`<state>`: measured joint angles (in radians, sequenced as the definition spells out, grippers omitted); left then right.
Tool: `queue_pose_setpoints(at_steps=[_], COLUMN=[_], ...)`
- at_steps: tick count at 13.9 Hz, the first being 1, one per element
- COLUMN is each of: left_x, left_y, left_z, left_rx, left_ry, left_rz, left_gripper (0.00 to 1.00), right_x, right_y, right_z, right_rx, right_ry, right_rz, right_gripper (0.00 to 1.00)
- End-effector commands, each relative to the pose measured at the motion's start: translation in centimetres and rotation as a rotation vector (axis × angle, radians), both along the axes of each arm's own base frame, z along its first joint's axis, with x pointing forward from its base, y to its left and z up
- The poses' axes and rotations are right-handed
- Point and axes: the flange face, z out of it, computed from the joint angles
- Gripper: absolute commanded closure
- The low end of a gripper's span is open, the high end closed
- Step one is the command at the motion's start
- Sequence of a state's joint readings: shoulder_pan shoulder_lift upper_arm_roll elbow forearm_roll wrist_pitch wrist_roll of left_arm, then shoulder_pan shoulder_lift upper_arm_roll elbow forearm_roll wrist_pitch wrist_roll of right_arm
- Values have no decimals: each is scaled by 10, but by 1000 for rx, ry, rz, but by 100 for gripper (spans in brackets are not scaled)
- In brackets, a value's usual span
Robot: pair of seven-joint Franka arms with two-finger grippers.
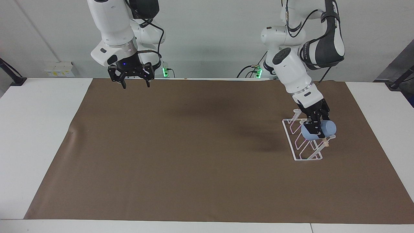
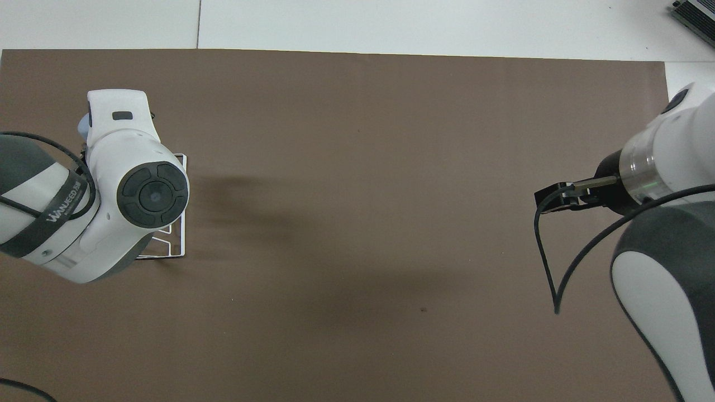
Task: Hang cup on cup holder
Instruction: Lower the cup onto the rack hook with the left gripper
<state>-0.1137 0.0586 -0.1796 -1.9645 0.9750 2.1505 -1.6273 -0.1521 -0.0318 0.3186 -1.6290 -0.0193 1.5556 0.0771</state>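
The light-blue cup lies on its side among the prongs of the white wire cup holder, toward the left arm's end of the mat. My left gripper is shut on the cup, right at the rack's wooden rod. In the overhead view the left arm covers most of the cup holder; only a sliver of the cup shows. My right gripper is open and empty, raised over the mat's edge nearest the robots, where the right arm waits.
A brown mat covers the white table. Only the cup holder stands on it. A black cable hangs from the right arm.
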Motion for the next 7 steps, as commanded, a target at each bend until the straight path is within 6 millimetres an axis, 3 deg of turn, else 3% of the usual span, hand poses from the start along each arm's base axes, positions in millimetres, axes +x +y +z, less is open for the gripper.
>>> queue_pose_setpoints(at_steps=[1, 7], left_x=[-11, -19], left_y=[1, -1], left_z=[-4, -16], left_rx=[25, 20], left_ry=[-18, -4], left_rz=[-24, -44], left_gripper=[100, 100], right_x=[-9, -8], right_y=[-3, -3], right_z=[1, 1], right_rx=[-12, -10], right_ry=[1, -4], right_rz=[-15, -18], right_gripper=[0, 0])
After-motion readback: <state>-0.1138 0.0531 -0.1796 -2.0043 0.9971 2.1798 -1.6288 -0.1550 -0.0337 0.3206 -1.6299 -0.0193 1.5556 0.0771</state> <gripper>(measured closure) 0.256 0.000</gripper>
